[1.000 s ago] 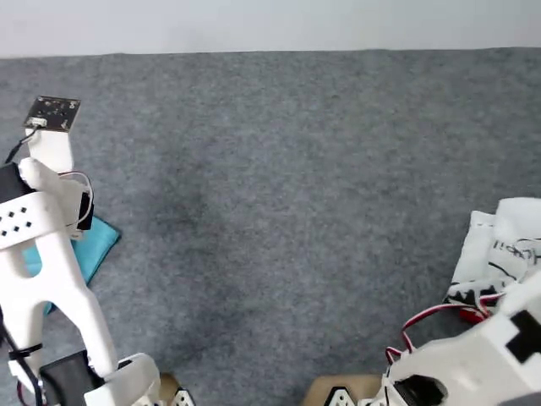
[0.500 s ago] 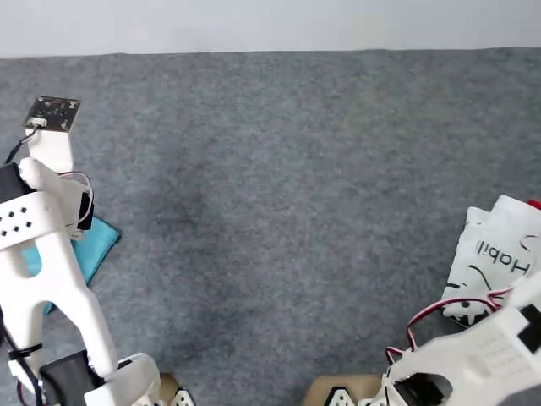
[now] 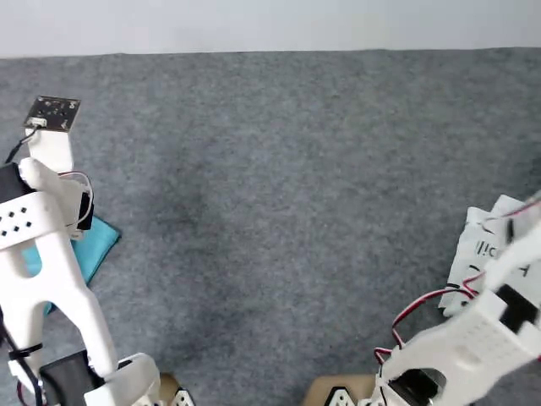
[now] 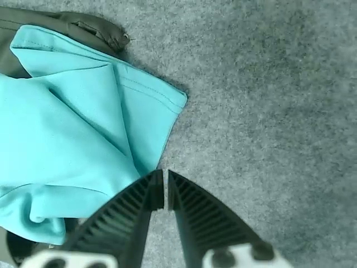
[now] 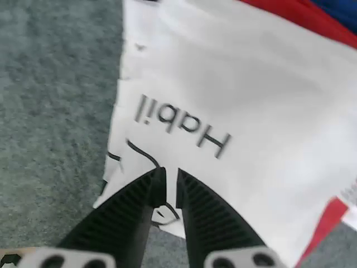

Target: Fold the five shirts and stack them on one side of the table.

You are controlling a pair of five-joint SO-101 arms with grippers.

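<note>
A folded teal shirt (image 4: pixel 72 128) lies on a dark olive shirt (image 4: pixel 67 25) at the table's left side; its corner (image 3: pixel 95 244) pokes out beside the left arm in the high view. My left gripper (image 4: pixel 165 187) hovers shut and empty just off the teal shirt's edge. At the right edge of the table a white shirt (image 5: pixel 240 111) with black print lies on a red shirt (image 5: pixel 329 223), and a blue one (image 5: pixel 343 8) peeks out beyond. My right gripper (image 5: pixel 167 181) is shut above the white shirt's (image 3: pixel 486 245) near edge, with no cloth between its fingers.
Grey carpet-like cloth (image 3: pixel 287 194) covers the table, and its wide middle is bare. The left arm (image 3: pixel 42 254) stands over the left pile. The right arm (image 3: pixel 473 338) crosses the front right corner. A pale wall runs along the far edge.
The right arm has swung leftwards, now covering part of the white shirt. That shirt went from crumpled to flatter with its print showing. The left arm has kept still.
</note>
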